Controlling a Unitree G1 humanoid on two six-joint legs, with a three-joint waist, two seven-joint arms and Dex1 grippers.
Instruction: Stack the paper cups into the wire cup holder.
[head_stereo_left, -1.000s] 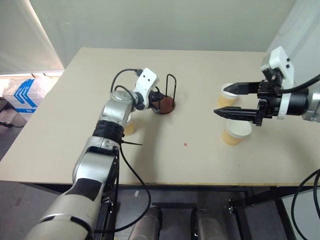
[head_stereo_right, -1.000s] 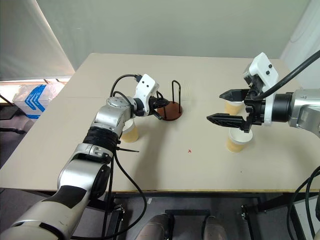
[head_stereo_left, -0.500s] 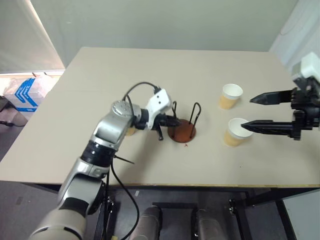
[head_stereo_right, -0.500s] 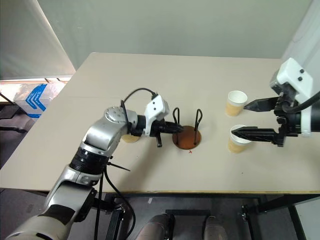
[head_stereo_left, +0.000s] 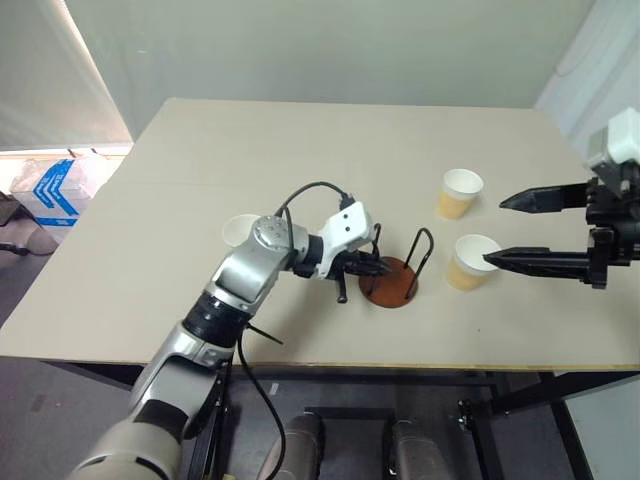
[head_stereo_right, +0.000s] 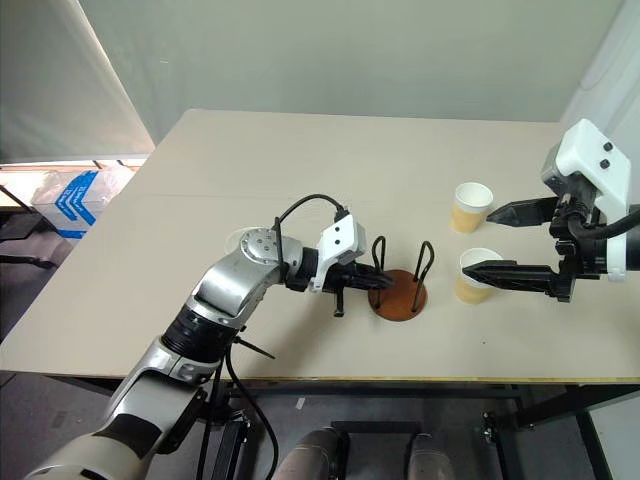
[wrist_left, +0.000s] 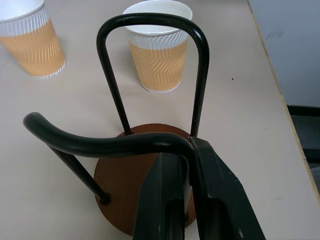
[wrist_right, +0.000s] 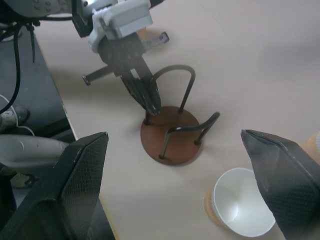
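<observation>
Surroundings: blue-and-white box on floor past beige table's left edge.
Holder: reddish-brown disc, black wire-loop holder, near front edge.
Cups: tan paper cups, upright.
Left gripper: pinching holder's loop.
Right gripper: spread wide.

Third paper cup largely hidden behind the left arm.

This looks like a robot test room or lab. A plain beige worktop on a black metal frame stands against bare grey-green walls, with a pale curtain at one side. On the floor beside it lies a white bag with blue print.
</observation>
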